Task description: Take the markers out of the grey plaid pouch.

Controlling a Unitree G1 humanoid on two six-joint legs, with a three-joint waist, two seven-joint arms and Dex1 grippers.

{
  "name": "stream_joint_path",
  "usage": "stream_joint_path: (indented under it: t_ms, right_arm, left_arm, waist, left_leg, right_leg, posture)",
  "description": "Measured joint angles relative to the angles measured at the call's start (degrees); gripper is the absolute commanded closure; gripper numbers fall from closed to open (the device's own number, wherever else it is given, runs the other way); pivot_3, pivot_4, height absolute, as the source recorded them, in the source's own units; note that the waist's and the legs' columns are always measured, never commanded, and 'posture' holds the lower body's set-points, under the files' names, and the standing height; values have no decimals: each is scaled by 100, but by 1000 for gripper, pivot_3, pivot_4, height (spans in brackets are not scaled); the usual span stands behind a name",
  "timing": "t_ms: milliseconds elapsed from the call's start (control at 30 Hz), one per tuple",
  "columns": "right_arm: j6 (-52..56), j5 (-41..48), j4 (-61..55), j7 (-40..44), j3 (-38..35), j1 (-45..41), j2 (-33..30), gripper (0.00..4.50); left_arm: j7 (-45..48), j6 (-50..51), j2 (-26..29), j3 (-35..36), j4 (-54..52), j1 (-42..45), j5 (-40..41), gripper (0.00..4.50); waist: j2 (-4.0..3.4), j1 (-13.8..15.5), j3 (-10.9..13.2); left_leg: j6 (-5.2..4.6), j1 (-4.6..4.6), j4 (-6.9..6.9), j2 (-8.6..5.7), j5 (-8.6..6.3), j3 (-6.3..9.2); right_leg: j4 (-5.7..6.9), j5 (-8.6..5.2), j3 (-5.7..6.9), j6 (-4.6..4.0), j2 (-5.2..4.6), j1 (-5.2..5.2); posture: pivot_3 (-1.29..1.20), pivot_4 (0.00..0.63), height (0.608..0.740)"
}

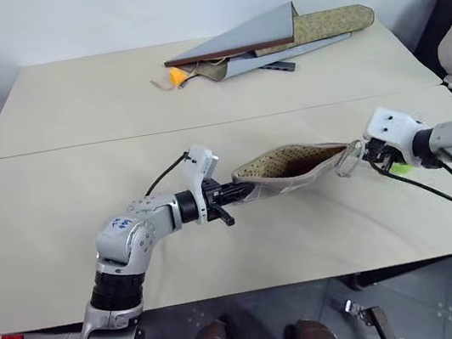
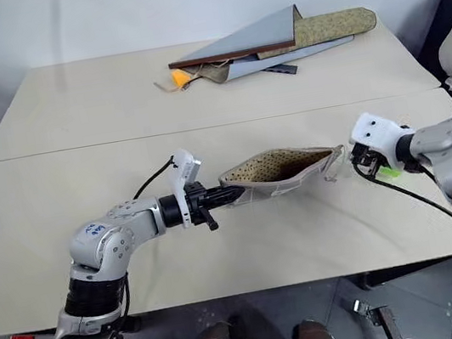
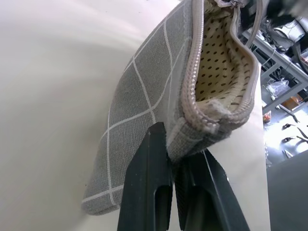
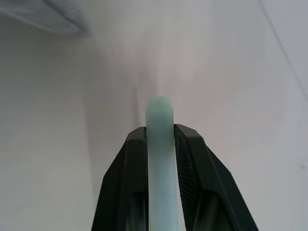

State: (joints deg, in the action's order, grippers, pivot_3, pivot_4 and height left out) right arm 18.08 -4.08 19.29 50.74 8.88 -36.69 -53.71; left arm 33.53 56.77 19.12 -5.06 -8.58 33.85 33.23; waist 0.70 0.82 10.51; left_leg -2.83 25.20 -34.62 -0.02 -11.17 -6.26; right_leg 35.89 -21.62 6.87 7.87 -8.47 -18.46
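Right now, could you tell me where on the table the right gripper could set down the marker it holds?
The table lies bare to the robot's left of the left gripper and between the grey plaid pouch and the folder pile. Crowded: the back edge around that pile.

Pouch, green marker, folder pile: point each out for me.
grey plaid pouch (image 3: 139, 120), left wrist view, gridded outer side.
green marker (image 4: 160, 144), right wrist view, shaft between the fingers.
folder pile (image 1: 257, 37), left eye view, top grey folder.
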Motion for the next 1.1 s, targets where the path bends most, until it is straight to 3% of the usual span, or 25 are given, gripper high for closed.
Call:
stream_joint_path:
  t_ms: [100, 133, 333, 633, 733, 833, 967, 1100]
  right_arm:
    - [-321, -328, 360, -529, 2, -196, 158, 4091]
    - [-401, -346, 370, -531, 2, -200, 215, 3355]
    - [-519, -321, 361, -329, -1, -138, 368, 1420]
    - [-765, 34, -18, -300, -555, -1288, 392, 1420]
    - [-454, 738, -680, -134, -927, -1557, 861, 1420]
    - [136, 1700, -2013, 645, -760, -1126, 1043, 2035]
    - [687, 2062, -2735, 1083, -463, -559, 975, 3410]
    - [604, 1836, -3021, 1286, -266, -270, 616, 3410]
  left_arm:
    - [-15, 2, 9, 3, -24, -3, 0, 4500]
    - [-27, 5, 10, 4, -41, -5, 0, 4500]
    - [-108, 36, 21, 17, -173, -37, 8, 4500]
    - [-101, 24, 44, 6, -161, -36, -4, 4500]
    - [-90, -2, 43, -3, -105, -12, -22, 4500]
    - [-80, -31, -22, -52, 4, 67, -29, 4500]
    - [-79, -67, 0, -51, 41, 148, -70, 4500]
    - [-85, -65, 12, -48, 43, 143, -104, 4500]
  waist:
    - [0, -14, 0]
    - [0, -17, 0]
    - [0, 20, 0]
    - [-2, 5, 1]
    - [-1, -19, 1]
    - [-1, 20, 1]
    - [-1, 80, 2]
    - [-1, 55, 1]
  left_leg:
    - [0, 0, -1, 0, 0, 4]
    - [1, 0, -1, 0, 0, 7]
    - [1, 3, -4, -4, 0, 14]
    - [2, 2, 0, 0, 0, 16]
    - [3, 1, 1, 2, 0, 21]
    - [4, 4, -1, 0, 0, 36]
    - [-7, 18, -12, -17, -1, 35]
    - [-9, 14, -17, -17, -3, 33]
  right_leg:
    - [-1, 0, -3, 0, 0, 2]
    - [-2, 0, -5, 0, 1, 4]
    - [-3, 0, -8, 0, 0, 7]
    - [-3, 0, -15, 0, 3, 5]
    - [-2, 0, -16, 0, 6, 8]
    - [0, 0, -15, 0, 6, 11]
    - [-3, 7, -10, 13, -5, 8]
    - [-3, 10, -12, 18, -3, 8]
  posture:
    - [0, 150, 740]
    - [0, 150, 740]
    - [0, 150, 740]
    - [0, 150, 740]
    - [0, 150, 740]
    - [0, 150, 740]
    - [0, 150, 740]
    - [0, 150, 740]
